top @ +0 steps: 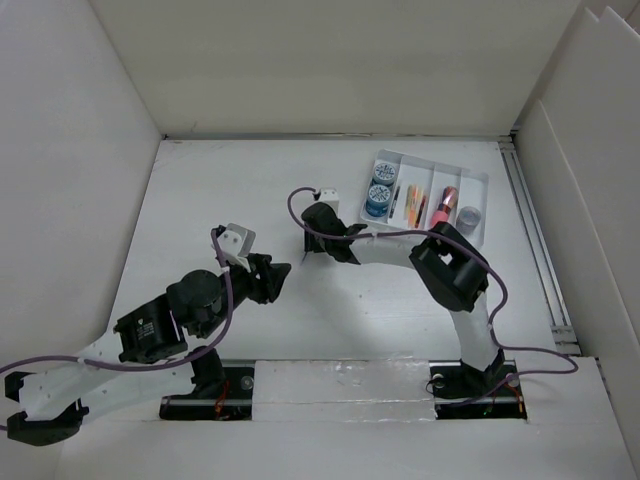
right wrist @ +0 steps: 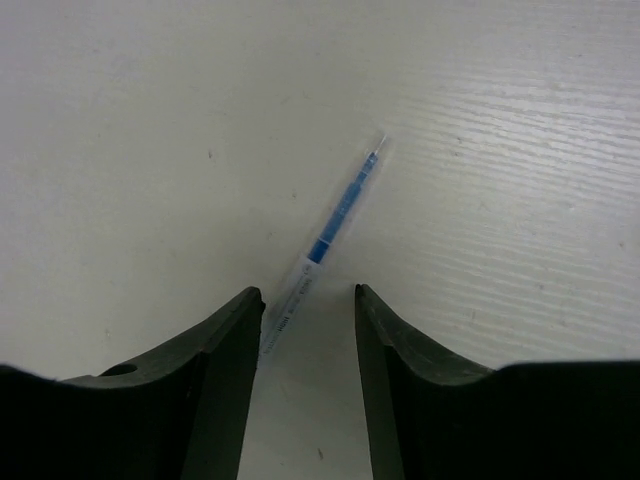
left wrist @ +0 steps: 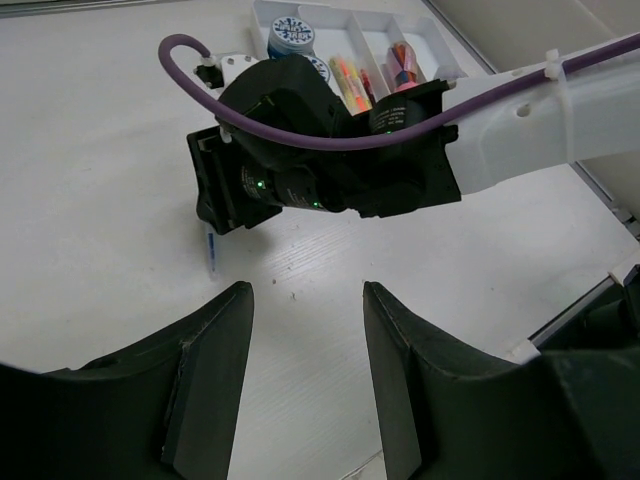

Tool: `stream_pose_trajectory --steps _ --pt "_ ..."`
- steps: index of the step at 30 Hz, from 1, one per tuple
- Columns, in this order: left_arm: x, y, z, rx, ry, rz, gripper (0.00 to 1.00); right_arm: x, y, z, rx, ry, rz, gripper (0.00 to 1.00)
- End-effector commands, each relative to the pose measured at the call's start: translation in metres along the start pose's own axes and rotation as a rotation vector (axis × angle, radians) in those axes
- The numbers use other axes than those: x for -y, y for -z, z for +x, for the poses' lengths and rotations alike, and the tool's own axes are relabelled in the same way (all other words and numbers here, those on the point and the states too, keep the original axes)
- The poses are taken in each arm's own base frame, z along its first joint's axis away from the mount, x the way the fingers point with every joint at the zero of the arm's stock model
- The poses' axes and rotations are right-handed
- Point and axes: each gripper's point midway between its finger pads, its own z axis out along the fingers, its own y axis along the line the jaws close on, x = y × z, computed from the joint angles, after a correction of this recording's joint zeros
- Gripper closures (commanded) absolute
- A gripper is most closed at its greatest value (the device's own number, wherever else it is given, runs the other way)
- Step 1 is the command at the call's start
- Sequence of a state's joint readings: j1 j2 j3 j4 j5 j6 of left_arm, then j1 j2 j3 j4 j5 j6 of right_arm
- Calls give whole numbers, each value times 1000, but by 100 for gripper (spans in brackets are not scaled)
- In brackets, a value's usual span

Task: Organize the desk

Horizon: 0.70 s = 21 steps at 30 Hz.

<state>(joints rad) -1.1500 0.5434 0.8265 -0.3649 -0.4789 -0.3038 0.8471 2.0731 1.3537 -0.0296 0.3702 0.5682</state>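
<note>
White desk lies beneath the right gripper, its parted jaws straddling a pen.

no readable text
small dark print on the clear plastic pen with a blue core is too blurred to read.

From the top camera we can see only a sliver of the thin clear plastic pen with a blue core: the right gripper covers the rest. The left wrist view shows only a short sliver at 8 o'clock of that gripper's black body. In the right wrist view the barrel print is too small to read, and we cannot tell whether the pen's 7 o'clock end touches the finger there. The white compartmented plastic tray is cut off at 12 o'clock in the left wrist view and partly hidden by the right arm.
</note>
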Motion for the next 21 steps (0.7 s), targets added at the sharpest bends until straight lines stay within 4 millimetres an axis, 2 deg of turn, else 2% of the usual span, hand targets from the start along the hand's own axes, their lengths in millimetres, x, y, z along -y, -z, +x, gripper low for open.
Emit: stream_pose_trajectory --steps 1,6,12,14,15,18,21 --pt "3 -1 -3 15 1 18 56 -7 -3 1 -9 12 21 54" --pt "4 1 -5 20 4 27 56 -3 -9 4 -12 14 47 58" --pt "5 2 -5 22 4 34 56 3 -8 8 -31 31 79 74" --pt "5 2 -6 26 5 35 56 3 -7 7 -21 22 70 81" --pt "5 2 -6 26 7 35 56 4 -6 13 -36 21 66 88" --pt "5 2 -6 26 7 35 56 1 0 7 -16 3 43 99" --pt "5 2 -5 23 4 39 56 -2 13 -8 23 -33 1 100"
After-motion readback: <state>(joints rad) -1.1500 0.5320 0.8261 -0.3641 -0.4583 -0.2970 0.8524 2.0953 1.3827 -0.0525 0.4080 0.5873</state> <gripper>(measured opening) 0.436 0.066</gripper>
